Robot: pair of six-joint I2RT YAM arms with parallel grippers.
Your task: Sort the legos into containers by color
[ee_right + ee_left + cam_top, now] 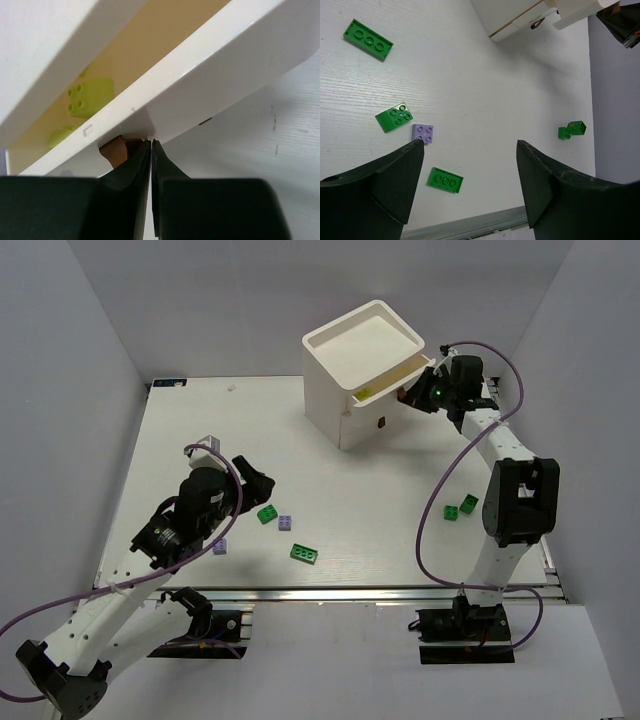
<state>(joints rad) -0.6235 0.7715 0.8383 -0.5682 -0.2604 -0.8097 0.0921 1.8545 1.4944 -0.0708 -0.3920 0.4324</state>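
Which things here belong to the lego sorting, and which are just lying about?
Job: green legos, purple legos, yellow-green legos in the open drawer, white chest.
Lying about: purple cables, small white scrap.

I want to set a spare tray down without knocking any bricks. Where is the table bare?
Bare: the far-left stretch between the chest and the table edge, and the middle patch bordered by the chest, the central bricks and the green pair. Crowded: near-centre, where those bricks cluster by the left gripper.
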